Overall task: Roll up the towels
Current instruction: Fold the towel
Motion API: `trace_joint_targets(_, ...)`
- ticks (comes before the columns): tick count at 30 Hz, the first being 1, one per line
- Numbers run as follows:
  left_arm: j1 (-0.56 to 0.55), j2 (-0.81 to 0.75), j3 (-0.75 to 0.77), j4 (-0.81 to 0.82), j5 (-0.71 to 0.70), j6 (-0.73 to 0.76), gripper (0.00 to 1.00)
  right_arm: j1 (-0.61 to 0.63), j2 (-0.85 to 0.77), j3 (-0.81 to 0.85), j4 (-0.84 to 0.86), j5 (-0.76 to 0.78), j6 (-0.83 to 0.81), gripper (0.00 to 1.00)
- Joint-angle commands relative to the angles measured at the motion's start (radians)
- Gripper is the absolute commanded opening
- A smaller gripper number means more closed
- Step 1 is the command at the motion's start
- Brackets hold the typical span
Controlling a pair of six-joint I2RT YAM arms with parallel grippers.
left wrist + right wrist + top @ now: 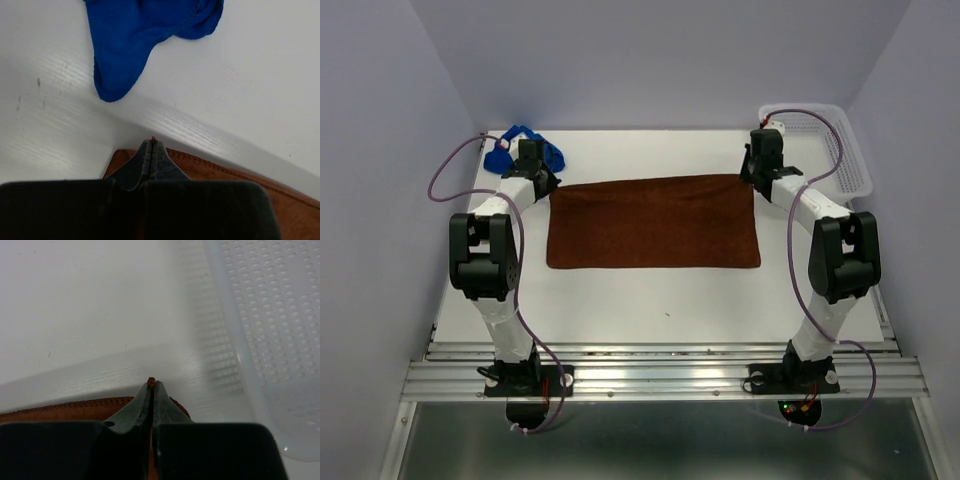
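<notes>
- brown towel (653, 222) is spread out, its far edge held up off the counter (670, 300), long side running left to right, between the two arms.
- left fingers (150, 156) are at the brown towel's far-left corner, pressed together, with a speck of brown cloth at the tips: pinching that corner.
- right fingers (151, 396) do the same at the far-right corner: closed, with brown fibres poking out at the tips.
- both pinched corners are off the counter.
- blue towel (135, 35) is a crumpled heap just beyond the brown towel's far-left corner, apart from it, with nothing gripping it.
- white mesh basket (850, 165) sits beyond the brown towel's far-right corner, near the right fingers, not touching the towel.
</notes>
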Motion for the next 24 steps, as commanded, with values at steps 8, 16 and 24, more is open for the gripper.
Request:
trace_joint_targets(8,0.001,-0.28,-0.256,0.104,0.064,0.102,0.0,-0.009,-0.206,-0.17,0.078,-0.006,0.012,0.01)
trace_joint_targets(16,-0.002,-0.392,-0.4,0.167,0.097,0.165,0.0,-0.009,-0.356,-0.331,0.078,0.004,0.034,0.01)
trace_joint_targets(24,-0.004,-0.467,-0.512,0.189,0.098,0.151,0.0,-0.009,-0.456,-0.449,0.077,0.001,0.061,0.01)
